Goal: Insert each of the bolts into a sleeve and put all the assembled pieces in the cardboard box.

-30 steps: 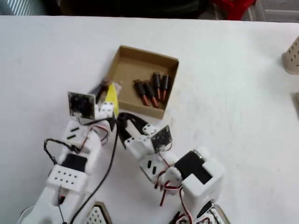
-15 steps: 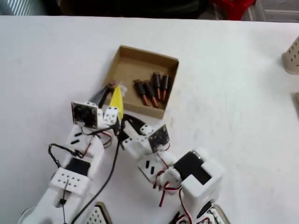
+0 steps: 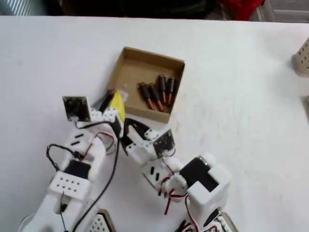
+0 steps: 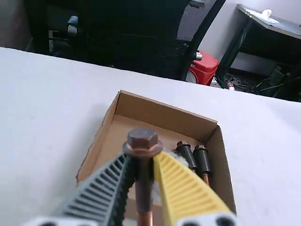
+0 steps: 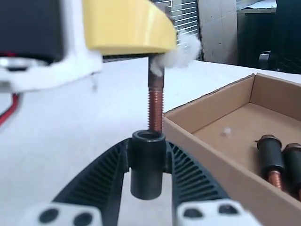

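Observation:
My left gripper (image 4: 141, 159) is shut on a copper bolt (image 4: 142, 141), hex head up, next to the cardboard box (image 4: 160, 106). My right gripper (image 5: 147, 151) is shut on a black sleeve (image 5: 147, 162), held upright. The bolt's threaded shaft (image 5: 155, 110) hangs straight down and its tip meets the sleeve's mouth; I cannot tell whether it is inside. In the high view both grippers (image 3: 112, 102) (image 3: 126, 133) meet just off the box's (image 3: 126, 50) near left corner. Several assembled pieces (image 3: 157, 92) lie in the box.
A beige perforated object (image 3: 301, 58) stands at the table's far right edge. White table lies open to the left of and beyond the box. A tuft of white fluff (image 5: 181, 49) clings to the left gripper's yellow finger.
The left arm swung toward the right gripper with the bolt, then shifted back left a little and tilted. The right arm with the sleeve stayed put.

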